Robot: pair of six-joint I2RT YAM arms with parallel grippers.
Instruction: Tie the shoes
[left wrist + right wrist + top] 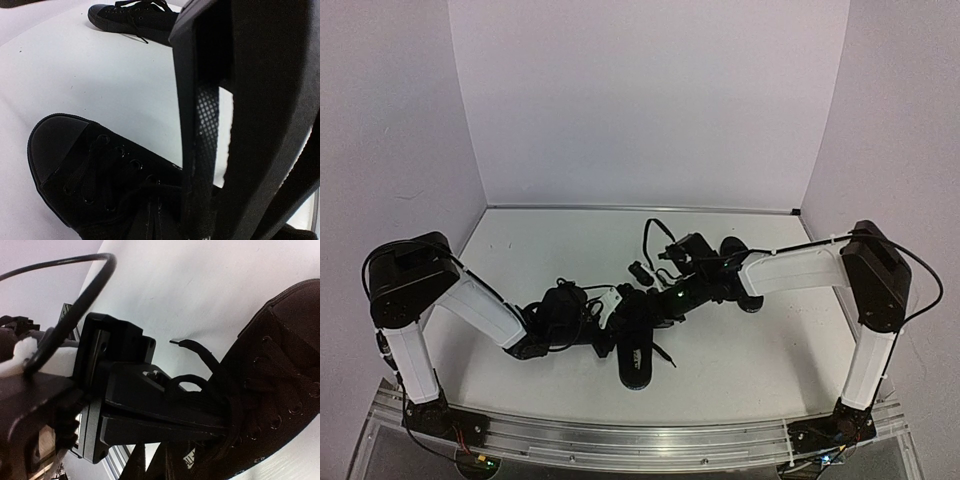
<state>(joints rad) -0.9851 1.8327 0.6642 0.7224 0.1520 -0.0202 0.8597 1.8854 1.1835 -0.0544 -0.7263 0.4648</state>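
The near black shoe (635,355) lies mid-table, toe toward the arms; it also shows in the left wrist view (95,185) and the right wrist view (280,380). The second shoe (750,298) lies under my right forearm and shows far off in the left wrist view (135,17). My left gripper (616,330) reaches the near shoe's laces from the left; its fingers (200,150) stand almost together, tips lost in the black laces. My right gripper (653,305) comes from the right, its jaws slightly apart at the laces (227,422). A lace loop (185,382) lies over my left gripper.
A loose lace end (665,355) trails right of the near shoe. A small black part of my right gripper shows behind the grippers. The white back wall and side walls enclose the table (520,250). The metal rail (640,440) runs along the near edge.
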